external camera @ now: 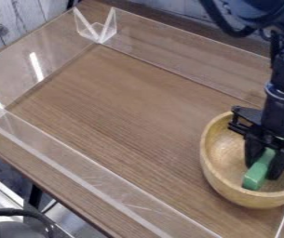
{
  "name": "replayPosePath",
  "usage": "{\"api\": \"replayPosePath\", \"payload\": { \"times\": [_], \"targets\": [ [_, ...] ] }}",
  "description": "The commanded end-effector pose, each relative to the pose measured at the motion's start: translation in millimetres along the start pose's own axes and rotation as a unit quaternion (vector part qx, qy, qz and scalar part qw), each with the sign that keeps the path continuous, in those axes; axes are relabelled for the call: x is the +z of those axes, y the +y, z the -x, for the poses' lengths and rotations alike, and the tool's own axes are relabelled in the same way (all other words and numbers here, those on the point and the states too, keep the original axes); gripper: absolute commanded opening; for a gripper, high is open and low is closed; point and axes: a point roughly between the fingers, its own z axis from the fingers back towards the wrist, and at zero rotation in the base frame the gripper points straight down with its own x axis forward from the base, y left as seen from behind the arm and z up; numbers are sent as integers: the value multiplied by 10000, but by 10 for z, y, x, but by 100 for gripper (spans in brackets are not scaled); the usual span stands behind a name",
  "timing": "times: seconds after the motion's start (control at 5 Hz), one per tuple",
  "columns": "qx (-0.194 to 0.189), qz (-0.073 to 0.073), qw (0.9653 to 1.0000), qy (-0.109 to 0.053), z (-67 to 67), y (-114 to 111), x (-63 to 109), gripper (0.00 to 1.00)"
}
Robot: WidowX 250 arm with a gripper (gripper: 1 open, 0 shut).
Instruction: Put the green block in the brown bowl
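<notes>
The green block point(259, 173) is a slim green bar hanging tilted inside the brown bowl point(222, 164), a wide light wooden bowl at the table's right front. My gripper point(267, 158) points straight down over the bowl's right half and is shut on the block's upper end. The block's lower end is low in the bowl, near its floor; I cannot tell whether it touches.
The wooden tabletop point(119, 102) is ringed by low clear plastic walls point(57, 153). A clear plastic corner piece point(97, 26) stands at the back left. The bowl sits close to the right front wall.
</notes>
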Motion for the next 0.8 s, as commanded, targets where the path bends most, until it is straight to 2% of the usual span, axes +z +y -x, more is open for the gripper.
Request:
{"api": "replayPosePath", "payload": {
  "times": [0.0,0.6],
  "targets": [
    [-4,62,9997,-229,-104,3,87,0],
    [39,23,9999,-123,-117,71,-33,0]
  ]
}}
